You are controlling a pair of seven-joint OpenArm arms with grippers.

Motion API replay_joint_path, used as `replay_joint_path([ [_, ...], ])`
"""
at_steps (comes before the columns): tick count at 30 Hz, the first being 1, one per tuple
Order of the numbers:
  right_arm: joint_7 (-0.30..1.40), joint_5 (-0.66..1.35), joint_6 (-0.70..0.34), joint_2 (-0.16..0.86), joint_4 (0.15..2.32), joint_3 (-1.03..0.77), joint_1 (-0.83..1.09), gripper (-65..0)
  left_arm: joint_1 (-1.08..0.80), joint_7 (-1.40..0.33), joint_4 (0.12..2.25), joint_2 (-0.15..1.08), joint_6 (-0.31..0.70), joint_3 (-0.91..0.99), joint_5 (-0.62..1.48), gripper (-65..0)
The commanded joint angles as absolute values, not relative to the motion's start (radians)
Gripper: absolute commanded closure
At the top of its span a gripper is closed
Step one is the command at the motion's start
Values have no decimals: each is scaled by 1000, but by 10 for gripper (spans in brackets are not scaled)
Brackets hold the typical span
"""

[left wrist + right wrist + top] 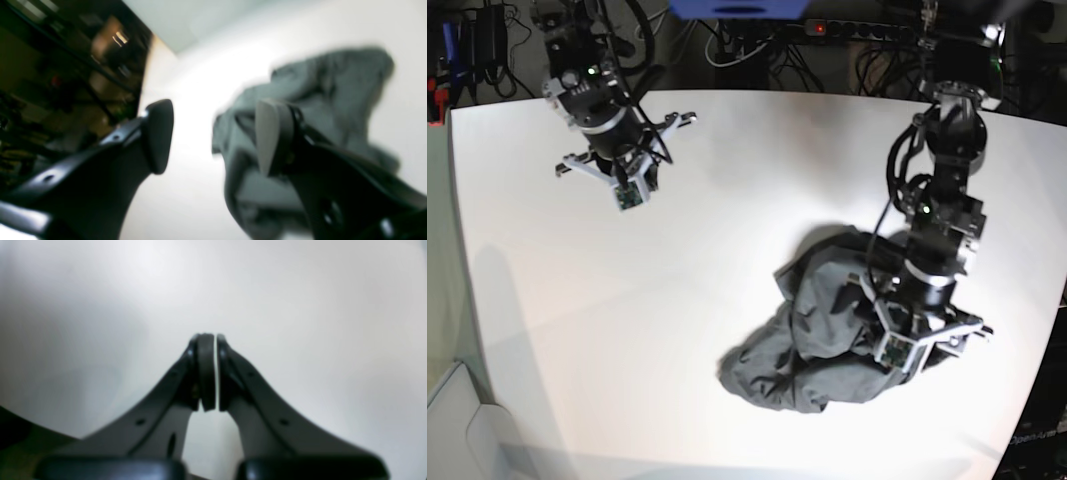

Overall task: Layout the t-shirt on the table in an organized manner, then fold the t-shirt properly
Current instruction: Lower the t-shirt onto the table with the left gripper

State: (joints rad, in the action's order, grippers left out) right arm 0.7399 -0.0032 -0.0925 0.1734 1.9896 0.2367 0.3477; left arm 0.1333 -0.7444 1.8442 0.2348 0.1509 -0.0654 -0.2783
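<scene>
Spread jaws of the left gripper (pixel 213 136) hang empty over the t-shirt (pixel 327 100), which lies crumpled in a dark grey heap on the white table (pixel 577 300). Well apart from the cloth, the right gripper (pixel 216 373) has its jaws pressed together, holding nothing, above bare tabletop.

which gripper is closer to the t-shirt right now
Left. The left gripper hangs open directly over the crumpled t-shirt, holding nothing. The right gripper is shut, far off over bare table.
</scene>
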Motion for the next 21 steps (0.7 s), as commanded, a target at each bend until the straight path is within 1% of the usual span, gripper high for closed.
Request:
replay_joint_path([
  [1, 720, -2, -94, 177, 2008, 236, 344, -14, 142, -719, 1831, 237, 140, -59, -288, -381],
  [5, 720, -2, -96, 177, 2008, 237, 344, -64, 131, -763, 1698, 234, 140, -56, -251, -381],
  [8, 720, -2, -96, 180, 2008, 265, 343, -86, 134, -788, 1621, 222, 139, -36, -165, -381],
  [10, 720, -2, -96, 182, 2008, 278, 343, -89, 134, -788, 1578, 203, 139, 18, -94, -391],
  [14, 720, -2, -96, 182, 2008, 285, 351, -88, 136, -789, 1504, 173, 139, 108, 2, -489],
  [15, 720, -2, -96, 182, 2008, 285, 351, -86, 136, -786, 1486, 168, 139, 117, 13, -502],
  [19, 720, -2, -96, 185, 2008, 285, 352, -85, 151, -774, 1402, 165, 139, 120, 21, -502],
  [21, 720, -2, -96, 185, 2008, 285, 352, -85, 163, -733, 1348, 165, 139, 120, 21, -502],
])
